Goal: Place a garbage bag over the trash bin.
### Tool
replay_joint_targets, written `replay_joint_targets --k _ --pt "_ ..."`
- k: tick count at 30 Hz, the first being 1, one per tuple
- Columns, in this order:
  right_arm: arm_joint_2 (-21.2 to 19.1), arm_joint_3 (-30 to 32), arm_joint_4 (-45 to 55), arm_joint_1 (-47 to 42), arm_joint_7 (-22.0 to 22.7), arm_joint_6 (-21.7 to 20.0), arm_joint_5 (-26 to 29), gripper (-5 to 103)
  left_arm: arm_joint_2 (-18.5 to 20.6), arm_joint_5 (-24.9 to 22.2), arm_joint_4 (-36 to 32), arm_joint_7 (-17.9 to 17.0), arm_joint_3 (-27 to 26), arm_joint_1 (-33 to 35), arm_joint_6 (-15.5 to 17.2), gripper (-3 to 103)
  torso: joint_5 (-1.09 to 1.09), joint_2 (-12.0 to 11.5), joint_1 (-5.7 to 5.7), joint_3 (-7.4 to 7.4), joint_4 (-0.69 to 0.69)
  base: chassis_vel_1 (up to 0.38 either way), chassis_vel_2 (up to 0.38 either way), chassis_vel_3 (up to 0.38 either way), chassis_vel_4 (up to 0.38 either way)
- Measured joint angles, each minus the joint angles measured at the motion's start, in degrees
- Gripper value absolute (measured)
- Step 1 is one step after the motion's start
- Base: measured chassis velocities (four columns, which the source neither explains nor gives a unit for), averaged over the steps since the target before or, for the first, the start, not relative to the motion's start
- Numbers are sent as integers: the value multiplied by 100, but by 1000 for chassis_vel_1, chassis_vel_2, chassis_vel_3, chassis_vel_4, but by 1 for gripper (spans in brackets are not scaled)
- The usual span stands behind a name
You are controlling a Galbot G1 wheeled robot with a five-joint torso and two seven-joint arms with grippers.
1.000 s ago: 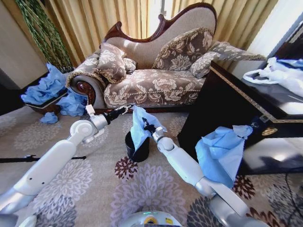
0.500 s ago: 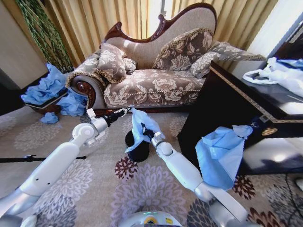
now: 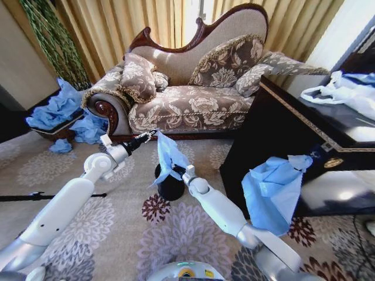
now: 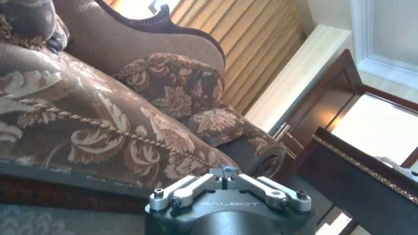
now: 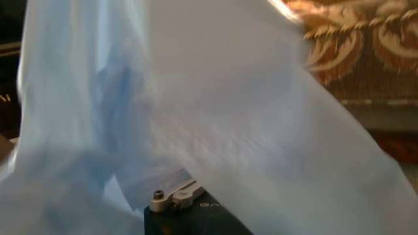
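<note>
The word GALBOT was legible on the housing of the left gripper (image 4: 225,172), whose fingers met at the tips on a bit of the blue bag. In the head view that gripper (image 3: 153,133) hovered at 10 o'clock from the bin (image 3: 170,185). The right gripper (image 3: 177,168) clamped the bag just above the bin's rim; the light-blue film rose in a peak over the bin and draped down its 9 o'clock side, hiding part of the opening. In the right wrist view the bag (image 5: 216,127) covered most of what lay beyond the gripper.

The bin stood on the patterned carpet (image 3: 117,222). The sofa (image 3: 187,99) lay at 12 o'clock from it, close behind. A dark cabinet (image 3: 275,134) flanked it at 3 o'clock, with a bunch of blue bags (image 3: 272,190) hanging off its front edge and a white bag (image 3: 340,93) on top. More blue bags (image 3: 58,108) lay heaped at 10 o'clock, well apart. Open carpet stretched from 6 to 9 o'clock of the bin, crossed by the two arms.
</note>
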Motion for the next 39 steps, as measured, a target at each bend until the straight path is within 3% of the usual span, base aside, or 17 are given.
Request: replay_joint_targets --k 3,4,7,10,13,21,30,39 --pt "-54 -155 330 162 549 -804 619 0 -92 89 -45 21 -95 218 -23 0 0 0 0 0 -1 0 0 0 0" --pt "-54 -155 330 162 549 -804 619 0 -92 89 -45 21 -95 218 -23 0 0 0 0 0 -1 0 0 0 0" --pt "-24 -233 466 403 1211 -1713 1299 0 -203 142 -49 39 -152 337 -40 0 0 0 0 0 -2 0 0 0 0" --pt "24 -233 473 473 1427 -1947 1535 0 -231 157 -50 52 -154 351 -44 0 0 0 0 0 -2 0 0 0 0" --pt "225 -228 392 635 1941 -2382 2088 0 -301 176 -37 67 -154 338 -63 0 1 0 0 0 0 0 0 0 0" --pt "385 -172 93 750 2176 -2766 2539 0 -379 171 44 75 -153 181 -94 0 2 0 0 0 -2 0 0 0 0" --pt "841 106 -630 973 2601 -3131 2742 0 -782 274 289 4 -131 55 -200 0 1 -1 1 1 -1 0 0 0 0" --pt "453 -406 -371 1116 2852 -3451 3242 0 -1125 411 334 -59 -368 343 -258 0 1 -1 0 0 -3 0 0 0 0"
